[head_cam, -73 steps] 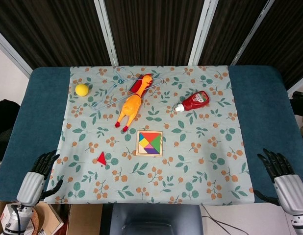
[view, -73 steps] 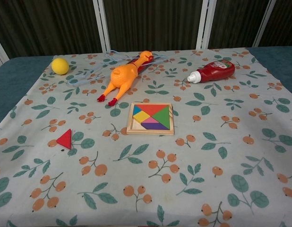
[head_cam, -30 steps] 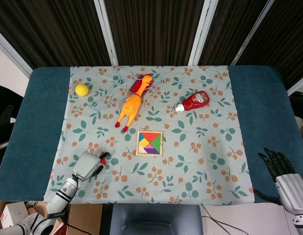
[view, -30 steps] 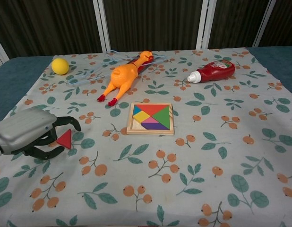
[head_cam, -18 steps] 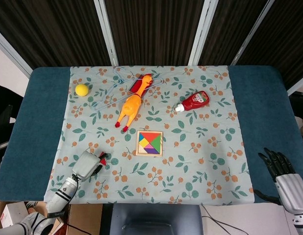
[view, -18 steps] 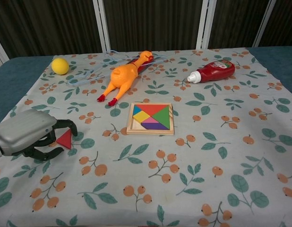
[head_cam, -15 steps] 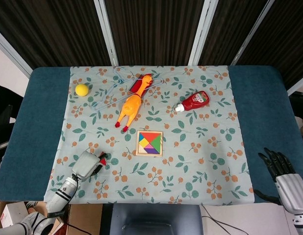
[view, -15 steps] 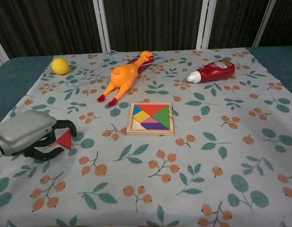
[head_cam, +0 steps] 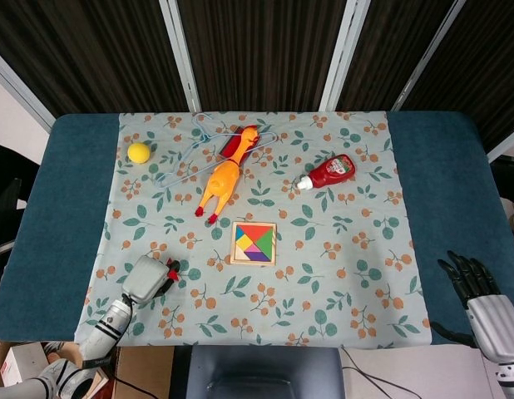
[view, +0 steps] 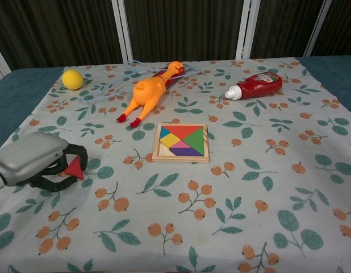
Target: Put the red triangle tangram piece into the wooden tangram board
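The red triangle (view: 75,166) lies at the near left of the floral cloth, and my left hand (view: 38,162) has its dark fingers closed round it, one above and one below. From the head view the left hand (head_cam: 149,278) covers nearly all of the piece; only a red corner (head_cam: 170,272) shows. The wooden tangram board (view: 181,142) sits mid-table, to the right of that hand, with coloured pieces in it and one empty gap at its near left corner. The board (head_cam: 254,243) lies flat. My right hand (head_cam: 481,303) hovers off the table's near right corner, fingers spread, holding nothing.
An orange rubber chicken (view: 147,92) lies behind the board on a pale blue wire hanger (head_cam: 190,154). A ketchup bottle (view: 258,85) lies on its side at the back right. A yellow ball (view: 72,79) sits at the back left.
The left hand came in from the table's near left edge to the triangle and its fingers have closed tighter on the piece. The right hand has not moved.
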{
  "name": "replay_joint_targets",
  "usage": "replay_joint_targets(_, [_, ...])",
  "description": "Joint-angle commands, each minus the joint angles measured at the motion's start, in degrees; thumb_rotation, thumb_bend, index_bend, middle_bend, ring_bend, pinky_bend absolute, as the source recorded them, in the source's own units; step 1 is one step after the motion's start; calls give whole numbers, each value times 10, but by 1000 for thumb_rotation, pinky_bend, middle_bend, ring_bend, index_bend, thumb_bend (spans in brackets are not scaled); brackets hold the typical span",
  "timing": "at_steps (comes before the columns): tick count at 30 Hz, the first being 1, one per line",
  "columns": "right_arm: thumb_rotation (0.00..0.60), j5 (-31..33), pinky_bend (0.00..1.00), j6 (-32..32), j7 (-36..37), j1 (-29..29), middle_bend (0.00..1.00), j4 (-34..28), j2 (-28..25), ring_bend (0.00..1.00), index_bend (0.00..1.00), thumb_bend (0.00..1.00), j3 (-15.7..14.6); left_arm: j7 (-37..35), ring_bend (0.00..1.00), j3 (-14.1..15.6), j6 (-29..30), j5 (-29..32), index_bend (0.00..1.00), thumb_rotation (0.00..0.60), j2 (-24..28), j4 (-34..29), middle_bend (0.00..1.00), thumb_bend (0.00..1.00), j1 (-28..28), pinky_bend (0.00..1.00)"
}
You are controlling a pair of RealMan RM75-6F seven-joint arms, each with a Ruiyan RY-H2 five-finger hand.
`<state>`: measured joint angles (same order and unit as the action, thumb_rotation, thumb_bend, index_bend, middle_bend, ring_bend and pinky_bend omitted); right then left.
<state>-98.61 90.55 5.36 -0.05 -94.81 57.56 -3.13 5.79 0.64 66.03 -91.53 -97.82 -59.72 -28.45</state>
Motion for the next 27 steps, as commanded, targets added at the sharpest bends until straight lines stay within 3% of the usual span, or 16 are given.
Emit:
replay_joint_targets(1, [600,0,0,0,0,0,0,0,0,0,0,203,0,-2,1000,-1,2,1,532,600,-1,1,1000,396,0,1000])
replay_joint_targets(6, [600,0,0,-1,-1,0,0,0,0,0,0,203,0,-7,1000,-1,16,-2,601,600,-5,1,1000,397,0,1000])
replay_joint_targets(13, [600,-2,0,1,0,0,0,0,0,0,0,202,-1,-9,1000,-12,17,9,619,600,-3,-35,1000,397,-3,1000])
replay_joint_targets(19, [600,-7,0,0,1,1,0,1,-1,0,0,202,-3,44,1000,-42,10,37,606,600,-12,-101,1000,397,-14,1000])
replay_joint_targets(27, [600,-8,0,5,14,1,0,4,-5,0,0,202,-3,122,1000,-93,-28,124,599,600,-47,-172,1000,397,-32,1000])
